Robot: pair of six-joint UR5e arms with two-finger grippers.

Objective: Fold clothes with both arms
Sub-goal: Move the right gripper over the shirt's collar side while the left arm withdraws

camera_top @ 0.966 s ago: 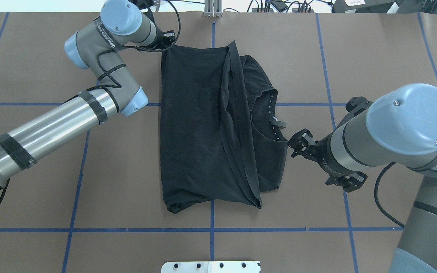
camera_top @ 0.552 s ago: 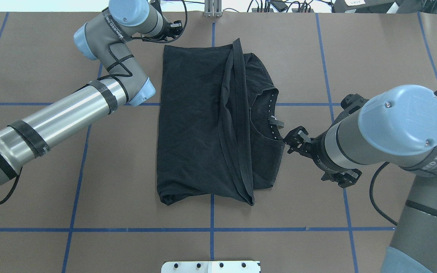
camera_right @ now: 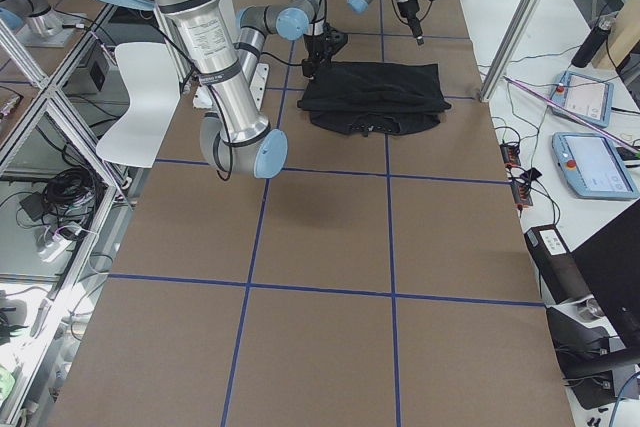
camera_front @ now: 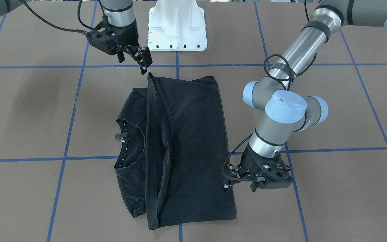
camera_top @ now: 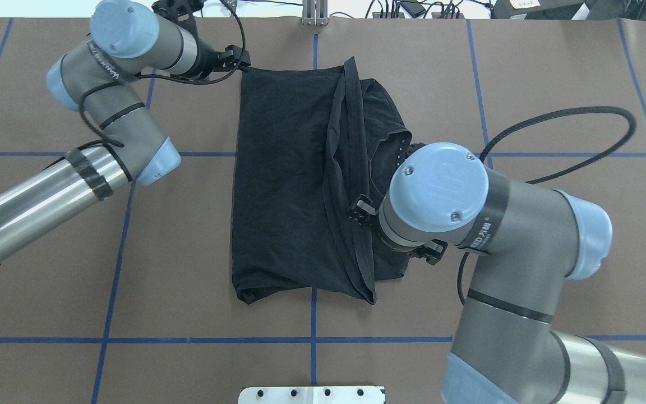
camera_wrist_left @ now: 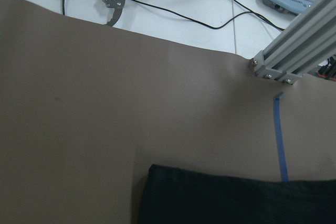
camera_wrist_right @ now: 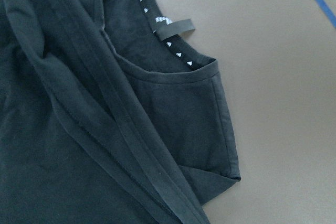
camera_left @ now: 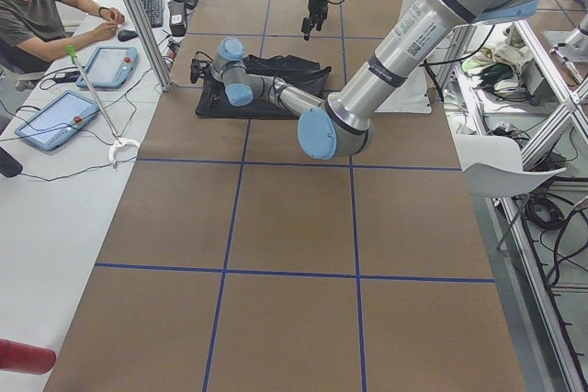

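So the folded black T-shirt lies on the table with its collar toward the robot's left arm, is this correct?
No. The collar of the T-shirt is toward the right arm, not the left; the rest holds. The overhead exterior view shows it.

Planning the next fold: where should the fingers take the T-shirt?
On the T-shirt, probably pinch the near end of the folded-over strip, on the robot's right, coming in low from the bare table outside it. The layers run to a corner there, and the right gripper hovers near it.
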